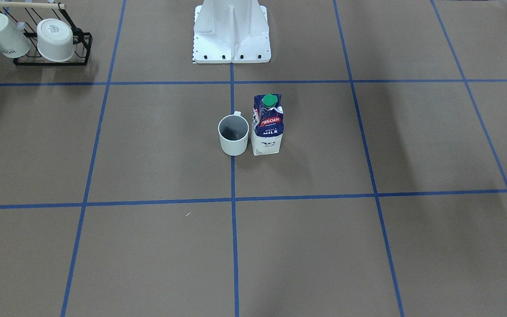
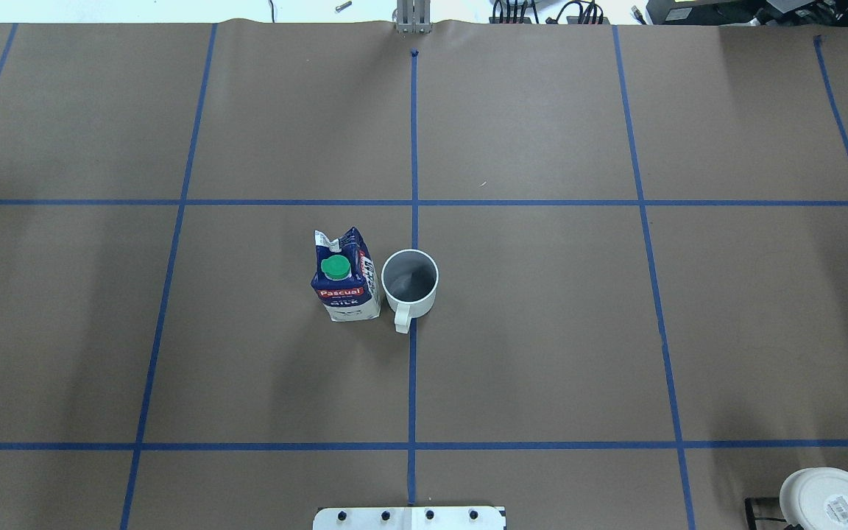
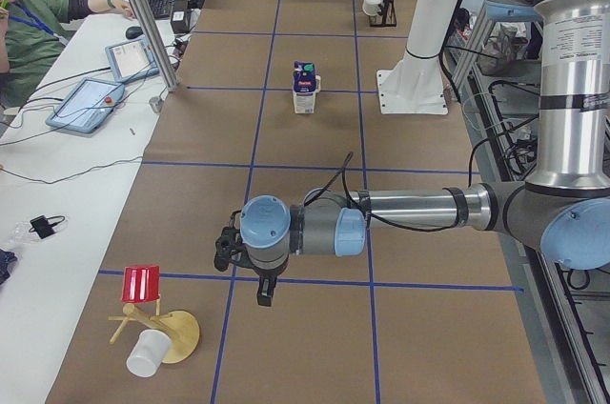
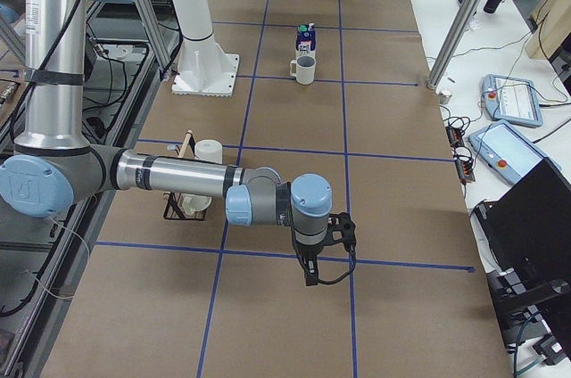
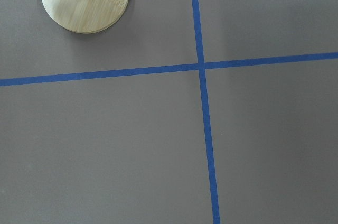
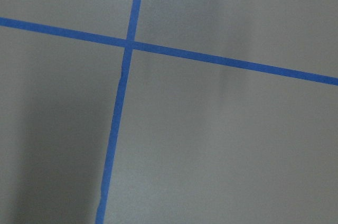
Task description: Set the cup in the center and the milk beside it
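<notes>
The cup (image 2: 409, 283), a white mug with a grey inside, stands upright on the middle blue tape line of the center (image 2: 413, 368); its handle points toward the robot. The milk (image 2: 345, 283), a blue-and-white carton with a green cap, stands upright close beside the cup, on the robot's left of it. Both show in the front view, cup (image 1: 233, 138) and milk (image 1: 268, 125). My left gripper (image 3: 226, 250) hovers far off near the table's left end. My right gripper (image 4: 346, 231) hovers near the right end. I cannot tell whether either is open or shut.
A black wire rack (image 1: 82, 48) with two white cups stands at the robot's right rear corner. A wooden stand (image 3: 176, 333) with a red cup and a white cup sits at the left end. The robot's white base (image 1: 231, 35) stands behind the cup. An operator (image 3: 38, 18) sits beside the table.
</notes>
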Action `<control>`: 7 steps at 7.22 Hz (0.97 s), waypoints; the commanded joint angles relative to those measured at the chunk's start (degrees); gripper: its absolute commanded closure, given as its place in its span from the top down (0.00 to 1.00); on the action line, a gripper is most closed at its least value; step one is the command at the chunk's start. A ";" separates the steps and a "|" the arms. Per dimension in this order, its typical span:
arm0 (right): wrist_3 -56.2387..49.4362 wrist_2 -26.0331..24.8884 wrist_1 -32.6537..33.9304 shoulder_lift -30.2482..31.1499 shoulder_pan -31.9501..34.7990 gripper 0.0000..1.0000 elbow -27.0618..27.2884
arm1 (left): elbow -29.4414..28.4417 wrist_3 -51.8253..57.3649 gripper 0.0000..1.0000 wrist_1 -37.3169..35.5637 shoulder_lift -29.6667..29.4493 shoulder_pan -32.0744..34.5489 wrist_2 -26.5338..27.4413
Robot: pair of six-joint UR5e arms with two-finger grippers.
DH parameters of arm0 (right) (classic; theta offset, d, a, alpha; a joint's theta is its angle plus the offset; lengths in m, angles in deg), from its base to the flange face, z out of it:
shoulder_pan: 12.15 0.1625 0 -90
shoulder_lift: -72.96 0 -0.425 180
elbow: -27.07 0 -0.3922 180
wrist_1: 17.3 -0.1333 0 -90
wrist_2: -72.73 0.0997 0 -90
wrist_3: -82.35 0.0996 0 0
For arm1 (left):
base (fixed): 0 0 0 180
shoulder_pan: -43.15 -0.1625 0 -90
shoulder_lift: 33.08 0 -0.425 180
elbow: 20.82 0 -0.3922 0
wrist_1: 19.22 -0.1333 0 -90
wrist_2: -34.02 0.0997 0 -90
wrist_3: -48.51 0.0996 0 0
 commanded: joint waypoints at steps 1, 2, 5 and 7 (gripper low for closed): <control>0.00 0.00 0.00 0.00 0.00 1.00 0.00 | 0.00 0.00 0.98 0.00 0.04 0.00 0.00; -0.09 0.00 0.00 0.09 0.00 1.00 -0.09 | 0.08 0.00 0.98 0.00 0.04 0.00 0.00; -0.17 0.00 0.09 0.17 0.00 1.00 -0.18 | 0.44 0.00 0.98 0.00 1.35 0.00 0.00; -0.18 0.00 0.00 0.35 0.00 1.00 -0.18 | 0.44 -0.09 0.98 0.26 1.62 0.00 0.00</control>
